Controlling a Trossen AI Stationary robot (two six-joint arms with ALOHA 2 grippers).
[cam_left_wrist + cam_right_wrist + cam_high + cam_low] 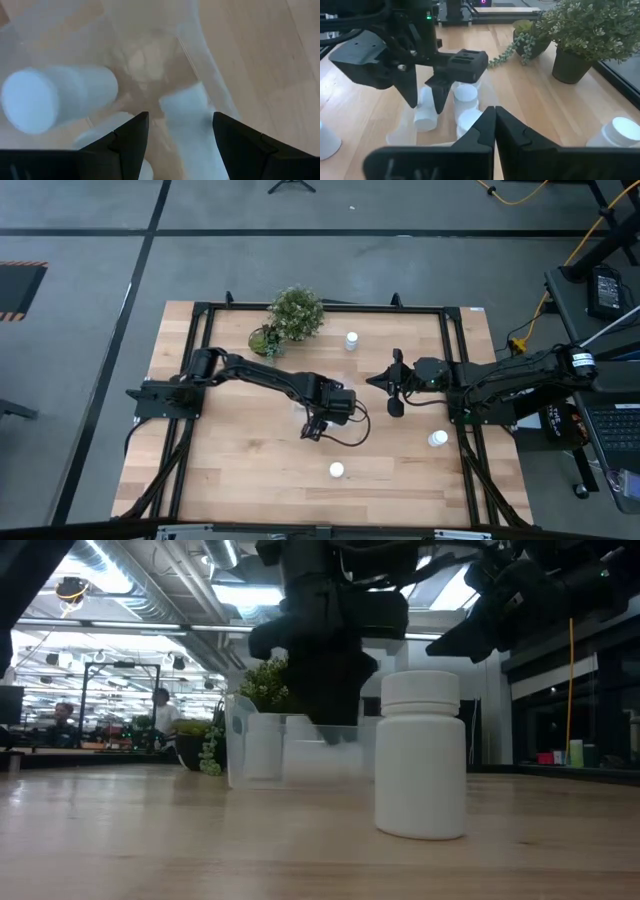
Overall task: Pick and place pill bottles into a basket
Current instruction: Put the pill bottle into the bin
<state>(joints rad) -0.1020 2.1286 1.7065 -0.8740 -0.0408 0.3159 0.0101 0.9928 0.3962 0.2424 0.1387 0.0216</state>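
Your left gripper (318, 423) hangs over the basket (300, 412) near the middle of the table (230, 470). Its jaws stand apart with a white bottle between them. In the left wrist view the two fingers (131, 137) frame a white bottle in the basket. Inside lie several bottles: one on its side (55, 97), and another just past the fingers (187, 112).

The right wrist view shows the same scene from the other side. The left gripper (427, 102) points down into the basket (400, 135). White bottles (465, 95) are packed close together around its fingertips.

Your right gripper (392, 385) waits to the right of the basket, well apart from it. Its jaws are pressed together and empty. You see them meet in the right wrist view (495, 112).

Three bottles stand upright outside the basket:
- one toward the far edge (352, 340), near the plant (296, 312);
- one toward the near edge (337, 471), which fills the low view foreground (420, 755);
- one at the right side (438, 439), beside the right arm.

A second, smaller plant (264, 340) sits just beside the first. In the low view the basket (290, 750) stands behind the near bottle, with a bottle (263, 745) showing through its wall. People (160, 715) show in the room beyond the table.
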